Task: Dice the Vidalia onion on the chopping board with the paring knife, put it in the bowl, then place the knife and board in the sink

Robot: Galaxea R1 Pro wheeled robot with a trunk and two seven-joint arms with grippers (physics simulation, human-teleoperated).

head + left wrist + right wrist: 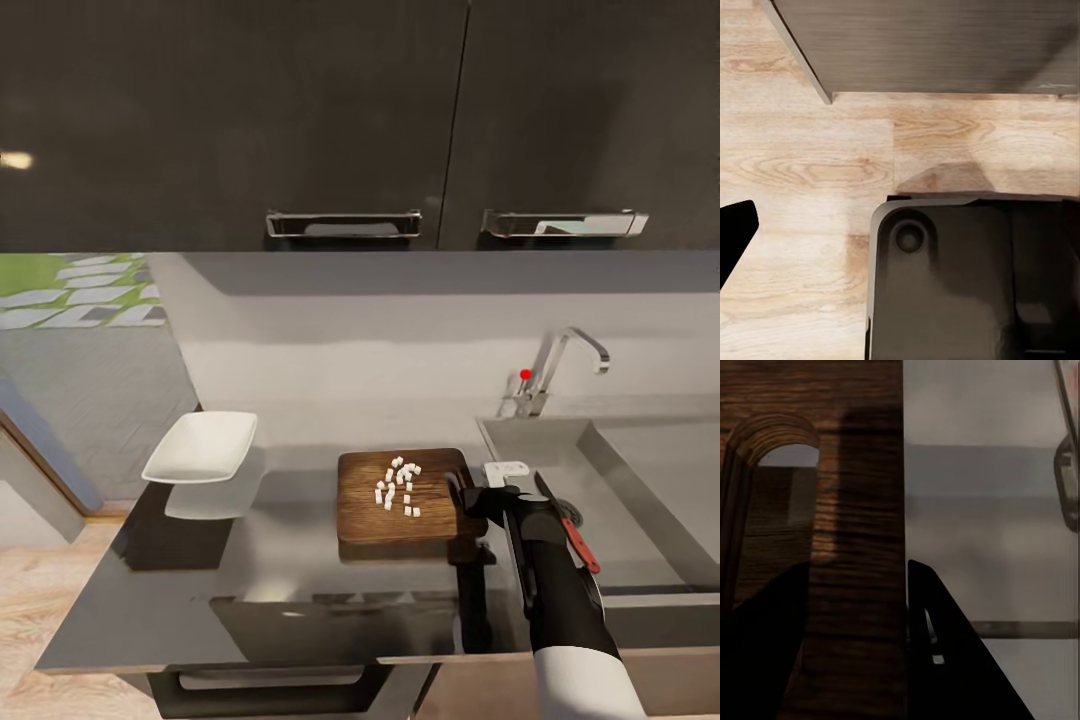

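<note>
Grey desk (300, 580) carries: white bowl (202, 446) far left, wooden chopping board (400, 497) centre with white diced onion (398, 486) on top; paring knife (572, 530) right of board in the sink (600, 480).

Right gripper (468, 497) covers the board's (400, 497) right edge; finger contact hidden by the wrist. In the right wrist view the board (832, 510) runs off frame, its handle slot (776, 472) only partly in view, both fingers (945, 660) cut by the lower edge. Knife (578, 540): blade mostly behind the forearm, red handle partly showing. Sink (640, 500) cut by the frame's right edge, drain partly visible. Onion dice (398, 487) too small to count. Left wrist view: one dark finger (735, 232) clipped at the edge, jaw state unreadable.
</note>
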